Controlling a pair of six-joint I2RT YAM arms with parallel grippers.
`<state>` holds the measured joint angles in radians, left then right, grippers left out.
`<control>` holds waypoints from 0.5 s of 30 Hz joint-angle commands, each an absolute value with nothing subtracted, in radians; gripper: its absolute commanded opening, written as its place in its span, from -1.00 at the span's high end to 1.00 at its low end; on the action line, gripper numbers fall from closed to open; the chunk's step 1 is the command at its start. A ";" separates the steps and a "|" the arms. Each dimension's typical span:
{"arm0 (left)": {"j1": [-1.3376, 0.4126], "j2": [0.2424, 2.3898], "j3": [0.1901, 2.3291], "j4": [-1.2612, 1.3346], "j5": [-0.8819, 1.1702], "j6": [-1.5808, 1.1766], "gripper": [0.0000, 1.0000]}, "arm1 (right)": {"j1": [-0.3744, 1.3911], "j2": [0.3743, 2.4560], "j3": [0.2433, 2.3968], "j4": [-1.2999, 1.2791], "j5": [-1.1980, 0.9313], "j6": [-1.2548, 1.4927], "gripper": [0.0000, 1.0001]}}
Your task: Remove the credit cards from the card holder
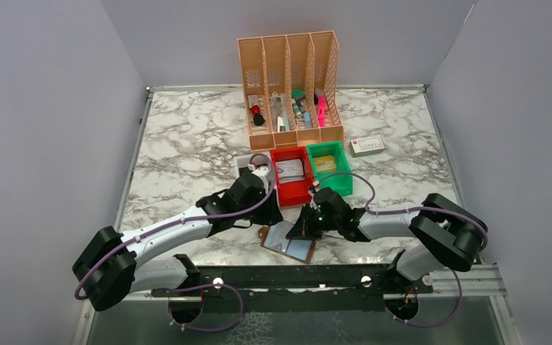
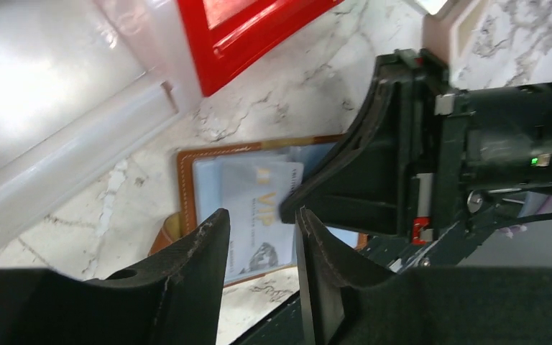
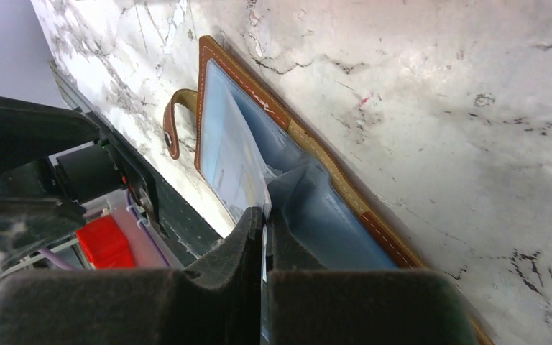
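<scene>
Right wrist: stitched leather card holder (image 3: 316,154), glossy card (image 3: 230,158) pinched.

— Where is the top camera looking from?
— It's looking down from above and behind the arm bases (image 1: 187,272), far enough back to be taking in the whole marble table (image 1: 187,151).
— And the wrist cameras?
— Both are peering past their own fingers (image 2: 187,273), very close to the table's near edge. All three views are sharing the open card holder (image 1: 291,246), and the left one is also catching the right gripper (image 2: 291,208).
</scene>
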<state>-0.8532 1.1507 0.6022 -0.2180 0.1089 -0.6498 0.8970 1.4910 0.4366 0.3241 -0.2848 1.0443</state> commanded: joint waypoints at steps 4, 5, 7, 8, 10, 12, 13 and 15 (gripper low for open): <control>-0.875 1.262 0.607 -0.160 0.177 -0.631 0.25 | 0.896 1.514 0.444 0.287 -0.280 0.998 0.90; -0.879 1.282 0.600 -0.156 0.181 -0.635 0.28 | 0.896 1.511 0.442 0.286 -0.277 0.998 0.90; -0.886 1.319 0.588 -0.150 0.187 -0.641 0.35 | 0.896 1.503 0.439 0.281 -0.271 1.002 0.89; -0.892 1.336 0.583 -0.148 0.186 -0.644 0.40 | 0.896 1.498 0.437 0.276 -0.269 1.002 0.89; -0.901 1.361 0.575 -0.147 0.176 -0.654 0.51 | 0.896 1.485 0.436 0.262 -0.262 1.002 0.89; -0.906 1.374 0.563 -0.152 0.159 -0.668 0.58 | 0.896 1.465 0.433 0.244 -0.252 1.002 0.89; -0.906 1.377 0.556 -0.153 0.153 -0.673 0.60 | 0.896 1.456 0.433 0.234 -0.247 1.001 0.89; -0.908 1.381 0.544 -0.156 0.139 -0.682 0.62 | 0.896 1.439 0.431 0.214 -0.242 0.994 0.88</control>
<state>-0.8948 1.3571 0.5812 -0.1551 0.1555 -0.6582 0.8963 1.4715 0.4397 0.2962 -0.2863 1.0241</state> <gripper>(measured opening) 0.202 0.060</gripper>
